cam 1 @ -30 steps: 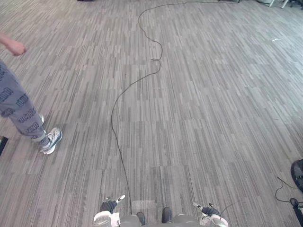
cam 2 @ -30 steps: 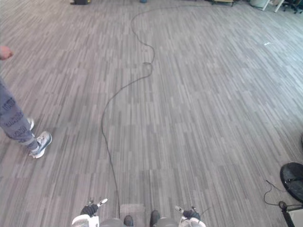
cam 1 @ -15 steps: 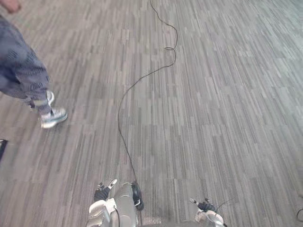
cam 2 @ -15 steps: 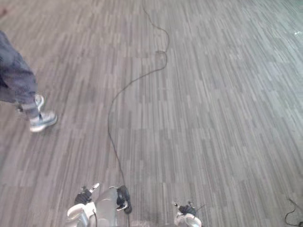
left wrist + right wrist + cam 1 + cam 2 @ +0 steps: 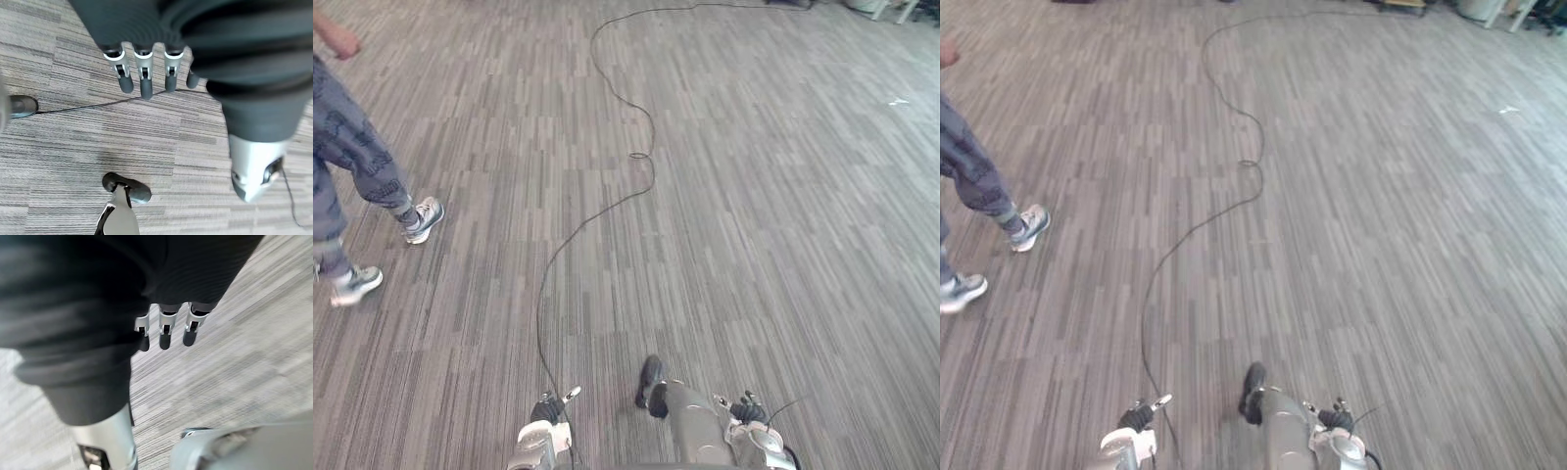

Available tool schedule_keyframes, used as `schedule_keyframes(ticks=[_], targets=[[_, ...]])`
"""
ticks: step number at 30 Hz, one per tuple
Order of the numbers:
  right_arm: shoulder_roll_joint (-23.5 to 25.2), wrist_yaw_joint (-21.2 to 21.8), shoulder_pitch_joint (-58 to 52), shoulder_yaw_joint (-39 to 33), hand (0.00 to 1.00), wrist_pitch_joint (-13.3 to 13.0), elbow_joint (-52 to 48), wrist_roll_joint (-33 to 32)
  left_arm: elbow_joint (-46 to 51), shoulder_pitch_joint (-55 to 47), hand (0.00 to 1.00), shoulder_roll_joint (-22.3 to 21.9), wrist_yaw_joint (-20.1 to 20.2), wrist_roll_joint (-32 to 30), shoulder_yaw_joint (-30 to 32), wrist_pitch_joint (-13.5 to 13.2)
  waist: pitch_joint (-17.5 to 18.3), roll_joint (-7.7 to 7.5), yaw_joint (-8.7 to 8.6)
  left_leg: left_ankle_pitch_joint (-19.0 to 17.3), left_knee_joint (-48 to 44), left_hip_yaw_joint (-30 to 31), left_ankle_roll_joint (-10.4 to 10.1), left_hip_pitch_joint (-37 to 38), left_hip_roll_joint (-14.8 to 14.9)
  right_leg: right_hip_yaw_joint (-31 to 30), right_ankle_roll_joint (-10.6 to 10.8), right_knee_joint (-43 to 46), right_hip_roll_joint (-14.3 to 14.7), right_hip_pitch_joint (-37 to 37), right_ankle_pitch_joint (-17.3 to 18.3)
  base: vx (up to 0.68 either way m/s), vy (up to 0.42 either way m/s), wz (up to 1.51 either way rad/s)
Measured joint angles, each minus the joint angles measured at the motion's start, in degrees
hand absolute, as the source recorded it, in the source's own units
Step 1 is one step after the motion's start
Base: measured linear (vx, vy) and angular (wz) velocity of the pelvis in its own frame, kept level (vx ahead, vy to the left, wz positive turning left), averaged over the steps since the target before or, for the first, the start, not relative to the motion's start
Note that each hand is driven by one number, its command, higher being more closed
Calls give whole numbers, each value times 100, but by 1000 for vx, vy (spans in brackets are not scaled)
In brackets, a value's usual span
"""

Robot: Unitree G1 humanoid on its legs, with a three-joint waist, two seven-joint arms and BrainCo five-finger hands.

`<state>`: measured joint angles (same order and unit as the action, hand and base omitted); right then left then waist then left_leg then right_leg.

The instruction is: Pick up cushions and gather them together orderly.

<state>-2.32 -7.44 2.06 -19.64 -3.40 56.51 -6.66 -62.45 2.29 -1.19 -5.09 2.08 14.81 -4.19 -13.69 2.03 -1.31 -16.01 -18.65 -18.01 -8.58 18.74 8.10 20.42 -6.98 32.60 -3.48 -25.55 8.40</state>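
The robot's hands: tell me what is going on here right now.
Nothing is being handled at this moment. The left hand and the right hand hang low over a grey striped carpet, fingers relaxed and holding nothing. A person in patterned trousers and pale shoes is mid-step on the carpet, off to the robot's left. No cushion has been picked up yet.

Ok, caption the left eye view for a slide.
Left hand and right hand hang open over grey carpet; a person walks at far left.
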Motion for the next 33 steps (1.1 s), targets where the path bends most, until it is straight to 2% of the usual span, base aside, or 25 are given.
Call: schedule_keyframes(ticks=[1, 2, 3, 5, 7, 10, 11, 12, 13, 14, 15, 16, 17, 18, 19, 20, 22, 23, 24, 27, 29, 30, 31, 32, 33], targets=[[48, 0, -11, -21, 0, 17, -71, 2, 15, -5, 0, -7, 7, -36, 181, 11, -32, 50, -10, 426, -1206, 215, 271, -374, 262, 59, 1, 88, 88, 264, 321, 807, -195, 3], [118, -6, -59, 12, 0, 50, -133, 0, 158, -97, 0, -24, 9, -68, 328, 27, -60, 104, 15, 1242, -2664, 522, 503, -932, 568, 59, -19, -16, 232, 696, 577, 782, -173, -6], [143, -16, -82, 57, 0, 53, -164, 2, 291, -125, 0, -39, 12, -82, 399, 21, -85, 124, 38, 1271, -3727, 618, 498, -1404, 799, 4, -40, -130, 361, 1028, 719, 764, -133, -18], [213, -47, -109, 229, 0, 79, -152, -7, 605, -139, 0, -24, 25, -76, 511, -1, -134, 1, 140, 804, -5056, 598, 558, -2403, 1051, -155, -6, -624, 487, 1980, 1032, 627, -64, -16], [285, -54, -152, 313, 0, 123, -149, -16, 821, -170, 0, -5, 23, -68, 590, -32, -131, -121, 219, 457, -4963, 372, 622, -3108, 1058, -282, 87, -1122, 469, 2600, 1086, 581, -19, -28], [384, -71, -133, 446, 0, 133, -153, -26, 1006, -271, 0, 22, 21, -23, 605, -50, -99, -171, 389, 125, -3632, -48, 662, -3921, 952, -563, 218, -1845, 416, 3427, 1051, 696, 90, -51], [449, -75, -145, 464, 0, 131, -150, -25, 1027, -308, 0, 24, 23, 47, 622, -68, -94, -228, 487, 160, -2582, -57, 642, -4167, 691, -692, 400, -2075, 256, 3770, 1086, 872, 253, -78], [463, -101, -133, 434, 0, 129, -76, -24, 1054, -334, 0, 13, 5, 100, 625, -127, -73, -239, 565, 586, -982, 108, 553, -4277, 284, -912, 564, -2200, 87, 4089, 1149, 1012, 350, -112], [487, -111, -178, 423, 0, 134, 94, -21, 1058, -380, 0, 5, -5, 167, 611, -173, -14, -290, 660, 1377, -703, 282, 691, -4223, 120, -1216, 617, -2134, -12, 4234, 1183, 1033, 413, -89], [602, -98, -199, 480, 0, 182, 107, -9, 1054, -351, 0, 121, -5, 141, 593, -165, 140, -526, 649, 1066, -970, 211, 918, -4213, -55, -1420, 658, -1935, -318, 4181, 1055, 942, 416, -60], [605, -115, -231, 376, 0, 169, 60, -9, 1049, -348, 0, 150, 20, 136, 590, -165, 218, -662, 626, 643, -1384, 97, 1021, -4254, -92, -1590, 969, -1442, -482, 3993, 806, 825, 361, -17], [613, -119, -239, 351, 0, 165, 58, -8, 1034, -346, 0, 169, 16, 143, 607, -159, 242, -698, 628, 521, -1498, 79, 1045, -4240, -107, -1648, 1007, -1215, -524, 3929, 734, 945, 396, -27], [613, -109, -230, 325, 0, 170, 57, -7, 941, -290, 0, 257, -15, 144, 578, -138, 225, -849, 646, 165, -1645, -58, 1170, -3867, -212, -1894, 1199, 260, -751, 3442, 283, 602, 242, -24], [606, -106, -228, 325, 0, 167, 46, -7, 915, -282, 0, 278, -25, 143, 552, -125, 216, -856, 645, 101, -1634, -70, 1182, -3729, -233, -1944, 1279, 676, -764, 3290, 242, 819, 264, -43], [605, -100, -231, 358, 0, 142, 35, -3, 789, -274, 0, 294, -63, 144, 503, -44, 167, -798, 635, -42, -1556, -85, 1216, -3223, -235, -1930, 1422, 1953, -789, 2897, 164, 589, 108, -58], [595, -69, -283, 440, 0, 133, -10, 1, 704, -296, 0, 293, -119, 144, 399, -14, 119, -740, 634, -59, -1346, -193, 1232, -2599, -215, -1717, 1382, 2959, -863, 2430, 198, 589, 108, -63], [595, -40, -335, 455, 0, 93, -230, 7, 671, -298, 0, 266, -124, 143, 296, -13, 93, -593, 591, -130, -925, -333, 1230, -1952, -152, -1285, 1168, 3467, -890, 1898, 329, 461, 16, -61], [596, -34, -338, 457, 0, 52, -405, 29, 605, -294, 0, 251, -122, 143, 185, -12, 125, -512, 487, -290, -426, -367, 1041, -1474, -101, -807, 1044, 3467, -900, 1408, 501, 718, 12, -61], [598, -21, -323, 461, 0, 36, -500, 66, 535, -269, 0, 261, -109, 141, 58, -9, 92, -521, 429, -411, -76, -574, 825, -1090, -57, -348, 1021, 3181, -990, 973, 634, 620, 1, -46], [577, -5, -304, 366, 0, 25, -628, 114, 349, -86, 0, 309, -84, 128, -223, 0, 37, -593, 312, -530, 371, -904, 608, -442, -5, 562, 906, 1722, -1098, 289, 669, 482, -84, -44], [470, 22, -210, 395, 0, 12, -501, 135, 249, -77, 0, 315, -69, 47, -331, -8, 30, -574, 185, -497, 839, -1118, 523, 18, -3, 853, 822, 171, -852, 164, 253, 487, -113, -27], [373, 30, -219, 375, 0, 14, -330, 183, 122, -100, 0, 307, -12, 17, -371, -9, 24, -573, 110, -438, 1109, -1125, 423, 399, -106, 886, 478, -639, -724, 176, -467, 765, -156, -24], [238, 58, -174, 220, 0, 53, -226, 182, 88, -70, 0, 196, 19, 6, -324, -4, 43, -362, 104, -239, 1139, -1200, 79, 635, 115, 877, -243, -326, -545, 180, -491, 801, -170, -29], [214, 51, -172, 152, 0, 56, -276, 194, 103, -55, 0, 188, 33, -39, -327, -10, 47, -269, 93, -23, 965, -1166, -222, 596, 223, 889, -245, -92, -528, 128, -208, 686, -172, -29], [211, 58, -184, 100, 0, 55, -356, 197, 103, -32, 0, 184, 36, -87, -340, -8, 22, -225, 43, 108, 729, -1090, -268, 536, 293, 890, -250, 73, -512, 125, -15, 677, -269, -25]])
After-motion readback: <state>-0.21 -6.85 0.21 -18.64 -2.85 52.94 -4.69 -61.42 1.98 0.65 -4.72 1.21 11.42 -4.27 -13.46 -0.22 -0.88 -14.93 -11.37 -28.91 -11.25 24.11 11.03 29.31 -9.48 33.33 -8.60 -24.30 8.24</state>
